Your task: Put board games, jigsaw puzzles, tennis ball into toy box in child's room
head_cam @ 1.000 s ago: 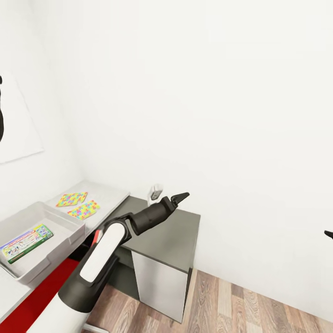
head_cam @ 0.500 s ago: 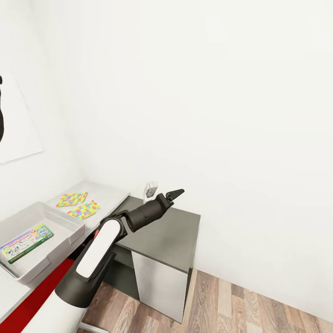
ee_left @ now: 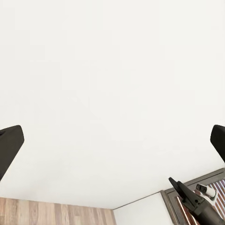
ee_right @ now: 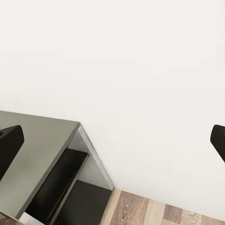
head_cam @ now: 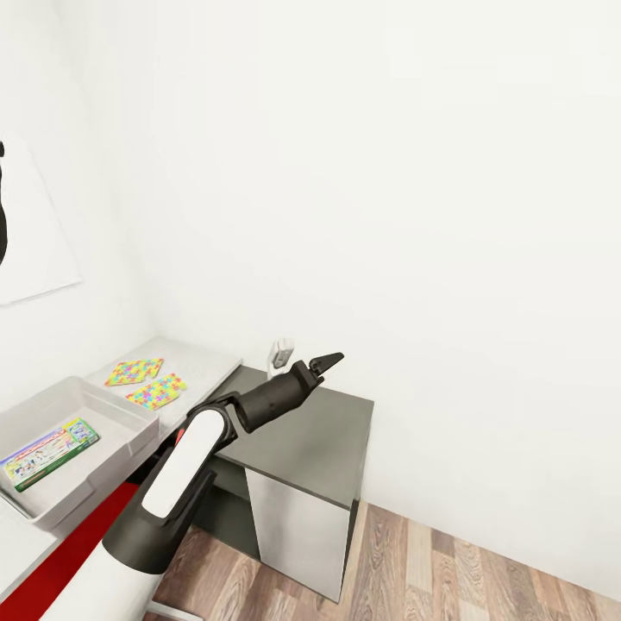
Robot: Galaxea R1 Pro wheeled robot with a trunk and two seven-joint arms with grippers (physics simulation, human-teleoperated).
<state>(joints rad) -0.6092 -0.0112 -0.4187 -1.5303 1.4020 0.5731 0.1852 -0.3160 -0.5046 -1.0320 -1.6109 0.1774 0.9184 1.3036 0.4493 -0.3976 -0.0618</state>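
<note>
At the left of the head view the light grey toy box (head_cam: 129, 429) stands on the pale table (head_cam: 207, 364). One flat board game (head_cam: 49, 453) with a green edge lies inside it. Two bright jigsaw puzzles (head_cam: 134, 372) (head_cam: 157, 391) lie flat on the table beyond the box. My left gripper (head_cam: 323, 362) hangs over the dark cabinet, pointing at the wall, away from the toys. Its fingers stand wide apart in the left wrist view (ee_left: 112, 145), with nothing between them. My right gripper (ee_right: 112, 145) is open and empty too, and its black tip (ee_left: 180, 190) shows in the left wrist view. The tennis ball and the bed are out of view.
A low cabinet (head_cam: 332, 435) with a dark top and a white front stands against the wall right of the table, and its corner (ee_right: 42, 140) appears in the right wrist view. Wooden floor (head_cam: 448, 561) stretches to the right. A red surface (head_cam: 73, 548) lies below the table's edge.
A second ago my left gripper was slightly farther right and lower; it drew back a little, then stayed still. A black fingertip at the head view's right edge has left the picture.
</note>
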